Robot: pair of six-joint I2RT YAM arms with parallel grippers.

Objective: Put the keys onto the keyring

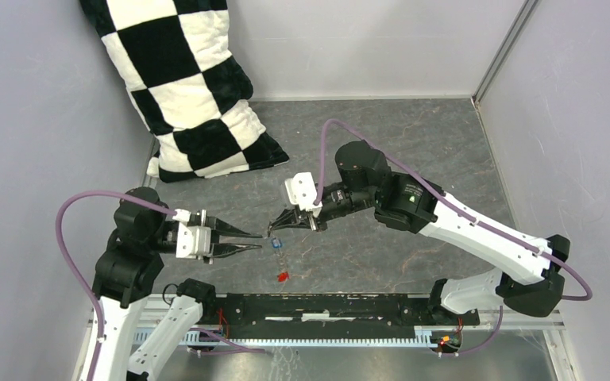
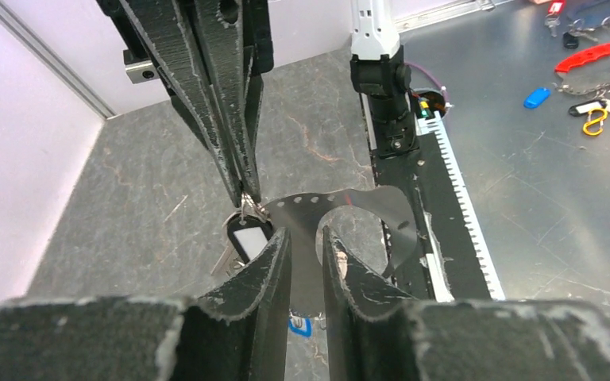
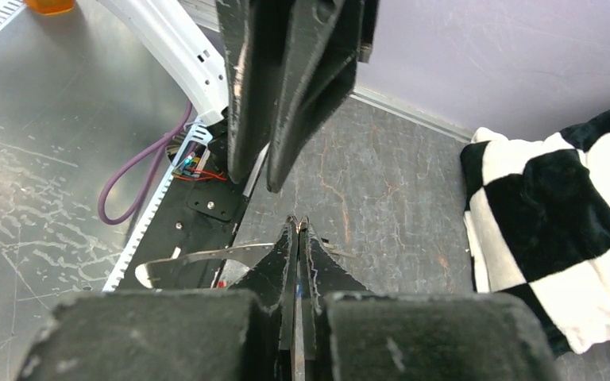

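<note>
**Keyring pinched over the worktop**

Above the grey worktop (image 1: pixel 413 135), the right hand (image 1: pixel 272 232) is clamped shut on the keyring (image 2: pixel 381 202). The left hand (image 1: pixel 260 241) gapes open just left of it. A dark-and-white key (image 2: pixel 246 238) hangs at the pinch. The blue key (image 1: pixel 276 244) and red key (image 1: pixel 283 276) sit nearer.

The black-and-white checked plush pillow (image 1: pixel 191 87) lies at the far left of the grey stone-patterned counter (image 1: pixel 413 135), against the wall. Mid-counter, the left fingers (image 1: pixel 238 251) and right fingers (image 1: pixel 286 222) meet nearly tip to tip. The dark key with a white tag (image 2: pixel 246 238) hangs under the right fingers' tips. The thin grey metal keyring (image 2: pixel 349 202) runs between the right fingers. The blue-headed key (image 1: pixel 276 244) sits just nearer, and the red-headed key (image 1: pixel 283 276) nearer still, before the long black base rail (image 1: pixel 341 305).
</note>
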